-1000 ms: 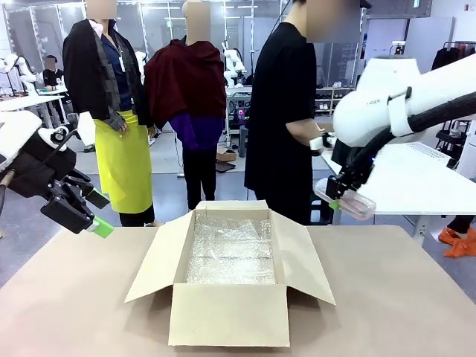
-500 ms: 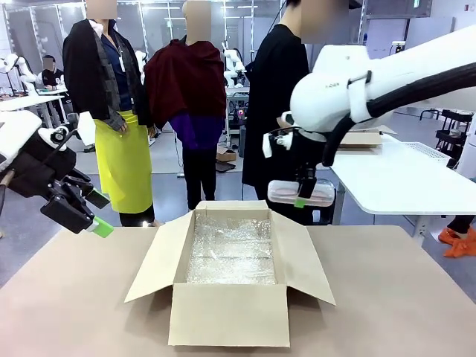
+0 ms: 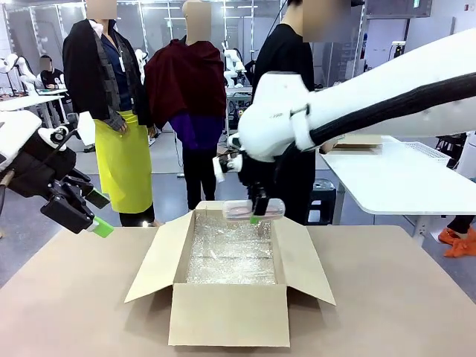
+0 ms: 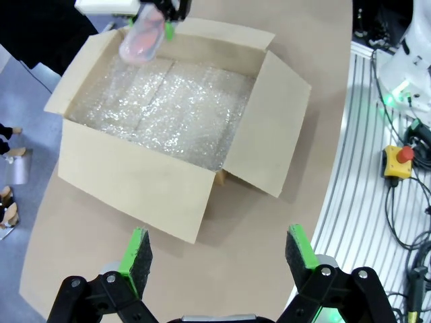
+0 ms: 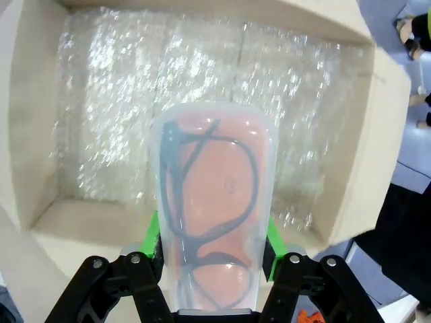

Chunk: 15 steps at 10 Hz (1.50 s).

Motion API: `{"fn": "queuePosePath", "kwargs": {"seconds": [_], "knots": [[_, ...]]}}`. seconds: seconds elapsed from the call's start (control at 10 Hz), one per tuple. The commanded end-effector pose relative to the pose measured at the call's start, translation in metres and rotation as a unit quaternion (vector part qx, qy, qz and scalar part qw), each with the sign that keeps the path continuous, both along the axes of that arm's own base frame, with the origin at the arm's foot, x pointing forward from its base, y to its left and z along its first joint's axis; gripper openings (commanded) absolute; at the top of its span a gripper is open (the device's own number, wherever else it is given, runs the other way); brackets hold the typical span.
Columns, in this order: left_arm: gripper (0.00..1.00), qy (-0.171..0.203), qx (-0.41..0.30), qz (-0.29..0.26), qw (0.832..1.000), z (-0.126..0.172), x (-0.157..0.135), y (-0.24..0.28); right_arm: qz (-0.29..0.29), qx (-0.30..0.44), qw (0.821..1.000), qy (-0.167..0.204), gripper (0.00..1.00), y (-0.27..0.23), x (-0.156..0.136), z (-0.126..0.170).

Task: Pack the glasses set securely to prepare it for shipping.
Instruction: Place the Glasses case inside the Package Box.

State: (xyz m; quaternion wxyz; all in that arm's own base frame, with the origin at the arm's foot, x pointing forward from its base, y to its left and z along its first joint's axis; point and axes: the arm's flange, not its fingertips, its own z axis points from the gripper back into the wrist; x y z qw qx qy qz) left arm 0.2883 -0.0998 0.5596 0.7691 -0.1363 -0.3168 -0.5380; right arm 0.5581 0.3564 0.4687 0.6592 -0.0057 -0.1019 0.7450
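A pink clear-plastic glasses case [image 3: 254,210], with a dark pair of glasses inside, hangs level just above the far rim of the open cardboard box [image 3: 227,312]. My right gripper [image 3: 257,214] is shut on it. In the right wrist view the case [image 5: 212,195] stands between the green pads of that gripper [image 5: 212,239], over the bubble wrap [image 5: 168,81] lining the box floor. My left gripper [image 3: 98,214] hovers open and holding nothing above the table's left edge. From the left wrist view, that gripper [image 4: 219,249] looks down on the box [image 4: 135,182] and the held case [image 4: 141,40].
The box flaps are folded outward on all sides. A person in black [image 3: 286,97] stands just behind the box. A white table [image 3: 401,178] is at the right. Cables and a yellow stop button [image 4: 397,161] lie off the tan table's [image 3: 387,297] edge.
My right arm has swung left with the pink case, from beside the white table to over the box's far rim. The left arm has stayed still.
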Motion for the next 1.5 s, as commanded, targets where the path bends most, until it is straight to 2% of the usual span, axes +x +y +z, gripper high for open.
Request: {"fn": "queuePosePath", "kwargs": {"seconds": [0.0, 0.2, 0.6, 0.9, 1.0, 1.2, 1.4], "knots": [[1.00, 0.000, -0.009, 0.000, 1.000, 0.001, 0.000, 0.000, -0.019, -0.003, 1.000, -0.017, 0.55, 0.022, 0.029, -0.020], [1.00, 0.000, -0.009, 0.000, 1.000, 0.001, 0.000, 0.000, -0.028, -0.003, 1.000, -0.012, 0.55, 0.038, 0.050, -0.053], [1.00, 0.000, -0.009, 0.000, 1.000, 0.001, 0.000, 0.000, -0.046, -0.007, 0.999, 0.018, 0.55, 0.053, 0.075, -0.100], [1.00, 0.000, -0.009, 0.000, 1.000, 0.001, 0.000, 0.000, -0.071, -0.017, 0.997, 0.010, 0.55, 0.052, 0.082, -0.126], [1.00, 0.000, -0.009, 0.000, 1.000, 0.001, 0.000, 0.000, -0.073, -0.015, 0.997, 0.012, 0.79, 0.051, 0.081, -0.127], [1.00, 0.000, -0.009, 0.000, 1.000, 0.001, 0.000, 0.000, -0.075, -0.018, 0.997, 0.018, 1.00, 0.048, 0.080, -0.127], [1.00, 0.000, -0.009, 0.000, 1.000, 0.001, 0.000, 0.000, -0.076, -0.014, 0.997, 0.015, 1.00, 0.049, 0.074, -0.120]]}}
